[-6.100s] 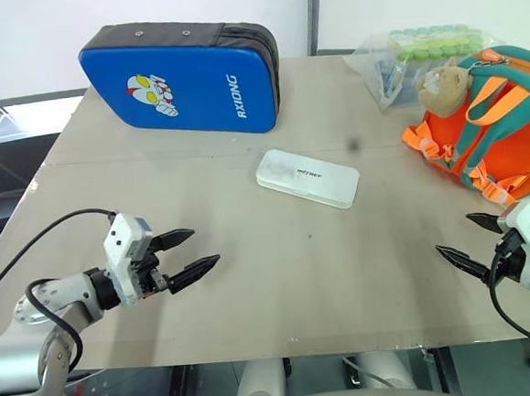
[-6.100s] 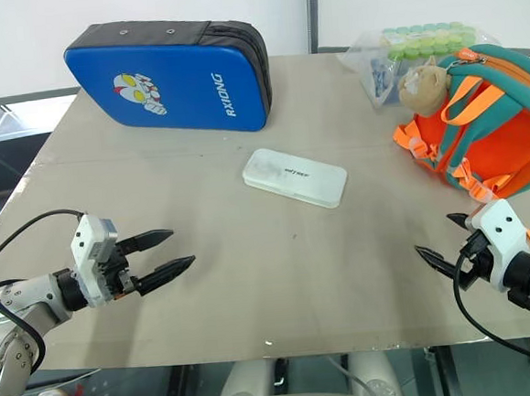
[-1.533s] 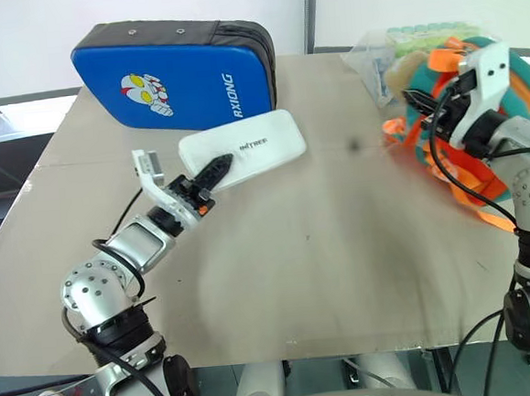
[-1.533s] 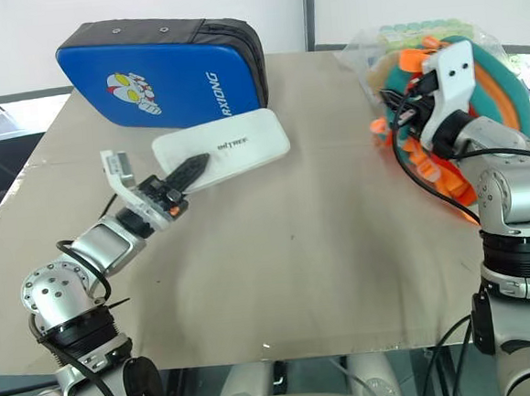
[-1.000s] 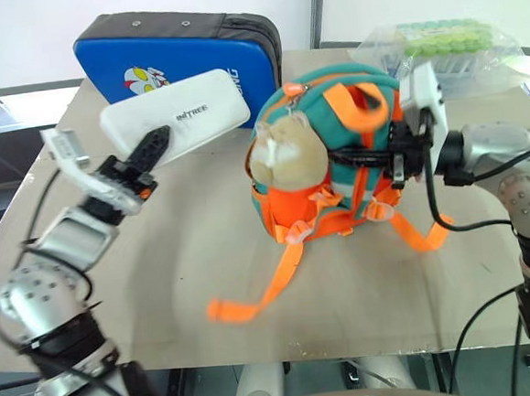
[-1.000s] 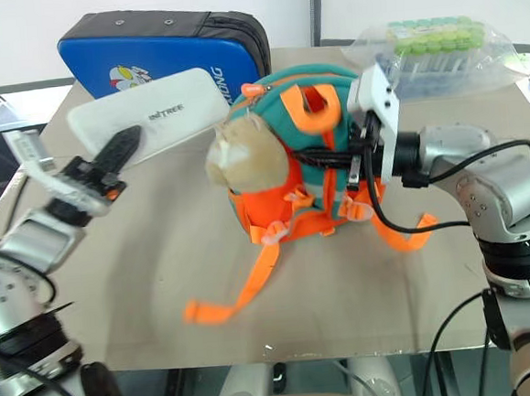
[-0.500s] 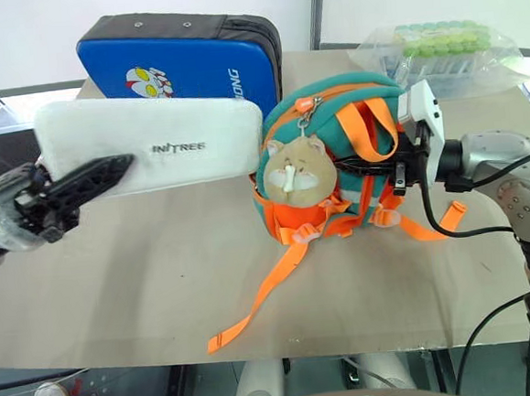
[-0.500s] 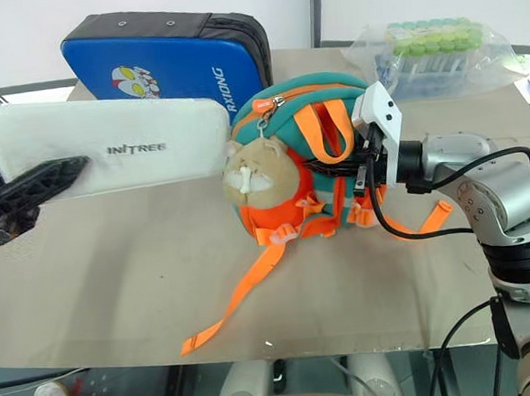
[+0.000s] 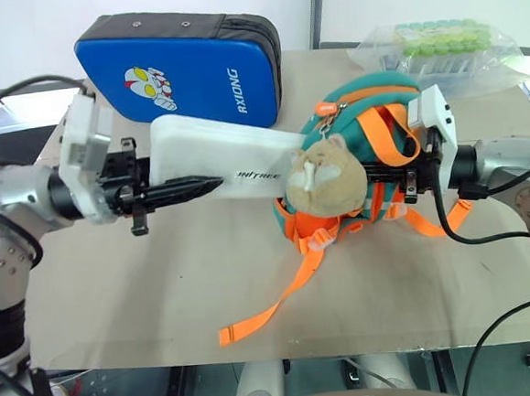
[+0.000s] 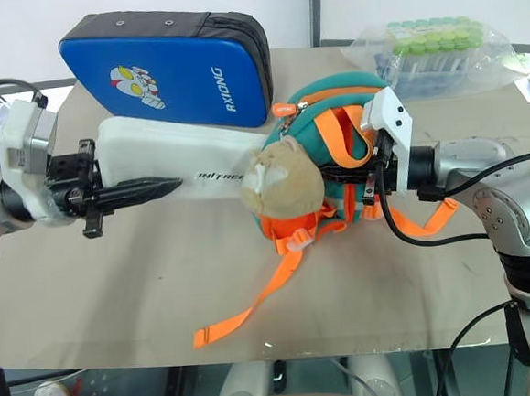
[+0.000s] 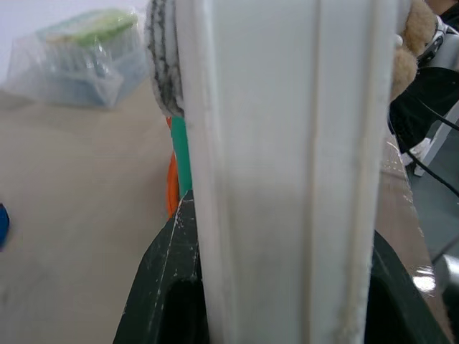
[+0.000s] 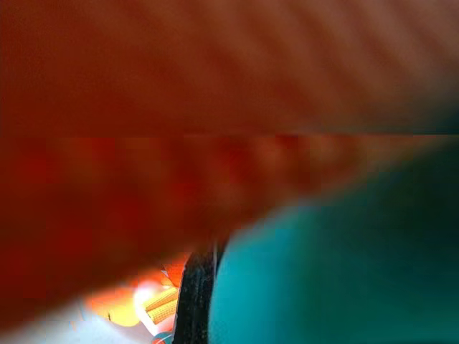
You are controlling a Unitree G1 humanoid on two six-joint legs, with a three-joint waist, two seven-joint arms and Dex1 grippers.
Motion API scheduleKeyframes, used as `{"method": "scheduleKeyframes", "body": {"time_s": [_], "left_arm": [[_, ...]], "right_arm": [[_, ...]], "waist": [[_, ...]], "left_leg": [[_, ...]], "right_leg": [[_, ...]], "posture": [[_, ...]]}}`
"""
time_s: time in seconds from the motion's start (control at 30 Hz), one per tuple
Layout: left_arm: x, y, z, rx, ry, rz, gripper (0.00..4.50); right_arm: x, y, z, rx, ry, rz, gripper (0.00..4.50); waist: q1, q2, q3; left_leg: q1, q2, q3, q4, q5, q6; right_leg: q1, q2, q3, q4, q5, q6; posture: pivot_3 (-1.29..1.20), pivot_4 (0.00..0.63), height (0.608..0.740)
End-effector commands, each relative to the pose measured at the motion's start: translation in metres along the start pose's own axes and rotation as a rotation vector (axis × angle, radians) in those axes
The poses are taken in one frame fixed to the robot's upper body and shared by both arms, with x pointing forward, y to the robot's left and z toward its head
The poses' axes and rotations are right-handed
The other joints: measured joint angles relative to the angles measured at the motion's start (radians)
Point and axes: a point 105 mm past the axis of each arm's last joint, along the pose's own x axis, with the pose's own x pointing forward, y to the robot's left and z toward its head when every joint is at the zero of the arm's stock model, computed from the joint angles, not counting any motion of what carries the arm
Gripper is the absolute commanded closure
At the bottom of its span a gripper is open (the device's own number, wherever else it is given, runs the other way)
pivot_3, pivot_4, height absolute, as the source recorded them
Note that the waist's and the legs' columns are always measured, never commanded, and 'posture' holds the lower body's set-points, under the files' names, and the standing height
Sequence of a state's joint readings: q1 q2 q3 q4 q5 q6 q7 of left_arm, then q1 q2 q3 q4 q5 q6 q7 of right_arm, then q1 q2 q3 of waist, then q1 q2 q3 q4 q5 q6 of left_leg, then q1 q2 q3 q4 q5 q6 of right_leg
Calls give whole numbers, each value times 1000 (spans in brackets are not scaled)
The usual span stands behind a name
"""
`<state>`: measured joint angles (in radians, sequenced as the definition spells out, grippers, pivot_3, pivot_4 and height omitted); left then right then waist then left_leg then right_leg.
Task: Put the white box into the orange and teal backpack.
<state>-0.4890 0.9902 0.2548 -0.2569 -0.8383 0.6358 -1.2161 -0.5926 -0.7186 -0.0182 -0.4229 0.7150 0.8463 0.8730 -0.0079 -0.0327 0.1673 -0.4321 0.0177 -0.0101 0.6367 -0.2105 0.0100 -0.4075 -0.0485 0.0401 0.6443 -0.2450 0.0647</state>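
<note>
The flat, slim white box with rounded corners (image 9: 220,157) is held level above the beige surface (image 9: 162,289), its far end touching the side of the small orange and teal backpack (image 9: 386,165), behind the tan plush animal charm (image 9: 323,173). The left end effector (image 9: 186,188) is clamped on the box, one black finger lying across its face. The right end effector (image 9: 402,185) is closed on the backpack's orange and teal fabric at its right side, holding it upright.

Half a second ago the box hung farther left, clear of the backpack; now its end has reached the bag, and the left arm has swung in and rolled. The backpack has tilted slightly and the charm sits more forward.

Small dark lettering on the box reads roughly "INITREE". The large blue padded case (image 9: 186,67) behind bears "RXIONG" and a cartoon hero figure. A clear plastic bag with green-capped tubes (image 9: 437,47) lies at the far right.
</note>
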Motion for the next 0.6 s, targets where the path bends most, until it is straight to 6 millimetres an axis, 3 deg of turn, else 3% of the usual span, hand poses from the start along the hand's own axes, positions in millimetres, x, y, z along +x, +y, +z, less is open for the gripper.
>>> {"method": "scheduleKeyframes", "body": {"time_s": [0.03,0.23,0.4,0.47,0.6], "left_arm": [[39,-19,20,82,-61,-173,3336],[97,-15,1,88,32,-154,3336],[140,-29,-7,82,-5,-243,3336],[138,-38,-2,54,-66,-316,3336],[95,-43,12,-125,-157,-461,3336]], "right_arm": [[3,21,20,-95,-39,62,4428],[3,32,20,-99,-48,79,4428],[1,37,10,-114,-42,83,4428],[-1,38,5,-119,-33,75,4428],[-19,34,-8,-82,-36,43,4428]], "waist": [[3,-1,0],[2,-1,0],[11,-1,0],[11,-1,0],[0,-1,0]], "left_leg": [[0,0,0,1,0,0],[-1,-1,-1,1,0,0],[0,-1,-2,3,0,0],[0,-2,-2,4,0,0],[0,0,-3,5,0,0]], "right_leg": [[0,0,0,0,0,0],[0,0,0,1,0,0],[2,0,0,2,0,1],[2,0,0,2,0,1],[2,1,0,3,1,1]], "posture": [[0,150,740],[0,150,740],[0,150,740],[0,150,740],[0,150,740]]}}
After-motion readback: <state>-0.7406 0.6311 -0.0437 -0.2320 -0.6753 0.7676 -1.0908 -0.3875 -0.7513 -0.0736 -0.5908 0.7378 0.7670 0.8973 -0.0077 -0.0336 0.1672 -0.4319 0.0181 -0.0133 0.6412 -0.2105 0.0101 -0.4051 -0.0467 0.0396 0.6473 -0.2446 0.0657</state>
